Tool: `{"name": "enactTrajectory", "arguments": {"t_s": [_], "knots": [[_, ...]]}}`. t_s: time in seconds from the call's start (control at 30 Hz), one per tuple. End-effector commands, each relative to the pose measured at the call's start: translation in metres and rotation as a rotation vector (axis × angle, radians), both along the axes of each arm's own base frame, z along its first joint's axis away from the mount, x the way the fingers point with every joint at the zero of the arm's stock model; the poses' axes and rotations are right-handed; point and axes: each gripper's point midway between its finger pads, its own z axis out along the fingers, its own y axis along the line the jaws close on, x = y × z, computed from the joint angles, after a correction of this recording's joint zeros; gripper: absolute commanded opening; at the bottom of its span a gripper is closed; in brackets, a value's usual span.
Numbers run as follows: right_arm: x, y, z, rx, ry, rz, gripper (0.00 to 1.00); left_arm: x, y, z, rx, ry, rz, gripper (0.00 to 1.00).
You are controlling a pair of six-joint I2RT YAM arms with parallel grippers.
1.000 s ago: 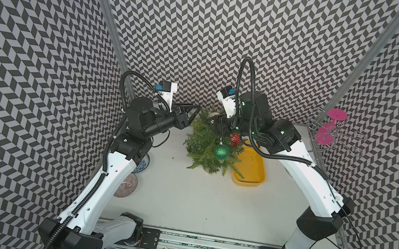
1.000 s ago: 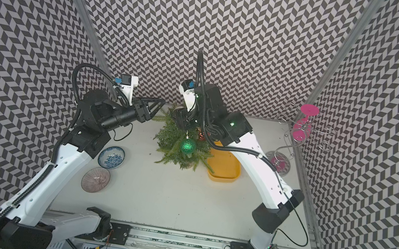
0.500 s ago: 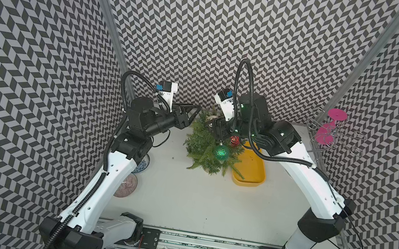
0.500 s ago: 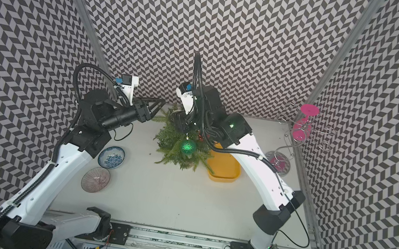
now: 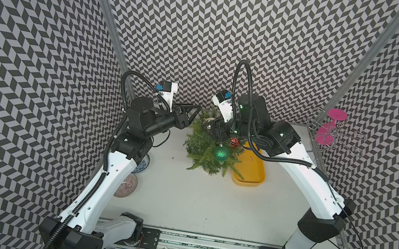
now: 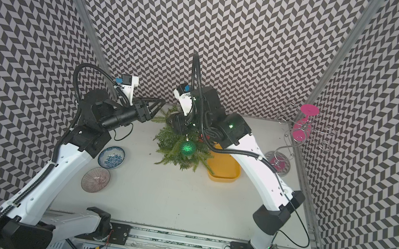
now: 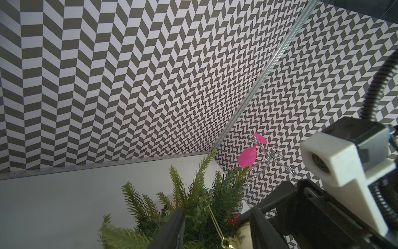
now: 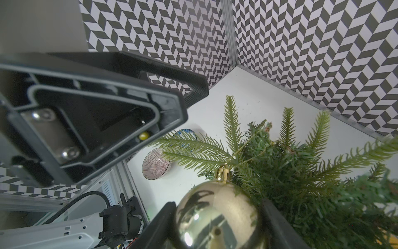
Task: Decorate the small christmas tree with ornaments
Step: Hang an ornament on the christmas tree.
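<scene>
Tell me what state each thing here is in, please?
small christmas tree: standing, two ornaments on it.
green ornament: hanging from a branch.
red ornament: on the tree, partly hidden.
gold ornament: clamped in the right tool.
right tool: shut on the gold ornament.
left tool: open, nothing between its jaws.
yellow tray: nothing visible inside.

Tree [image 5: 199, 152] just left of tray [image 5: 248, 184]; bowls [image 6: 111, 157] well apart, further left.

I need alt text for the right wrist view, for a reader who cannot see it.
The right gripper is shut on a mirror-like gold ornament, close to the branches of the small christmas tree. The left gripper looms nearby, and a pink bowl and a blue bowl sit on the white table beyond.
</scene>
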Motion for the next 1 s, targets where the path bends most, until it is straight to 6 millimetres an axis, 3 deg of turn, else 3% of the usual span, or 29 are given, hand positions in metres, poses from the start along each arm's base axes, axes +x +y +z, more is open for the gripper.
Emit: {"name": "enactTrajectory", "arguments": {"t_s": [0.0, 0.53, 0.97], "knots": [[-0.006, 0.008, -0.002, 0.012, 0.014, 0.029, 0.6, 0.002, 0.003, 0.004, -0.008, -0.012, 0.01, 0.51], [-0.011, 0.015, -0.002, 0.039, 0.041, 0.065, 0.68, 0.002, 0.003, 0.002, -0.008, -0.007, 0.011, 0.51], [-0.02, 0.018, -0.002, 0.054, 0.068, 0.107, 0.66, 0.0, 0.004, 0.003, -0.008, -0.008, 0.016, 0.51]]}}
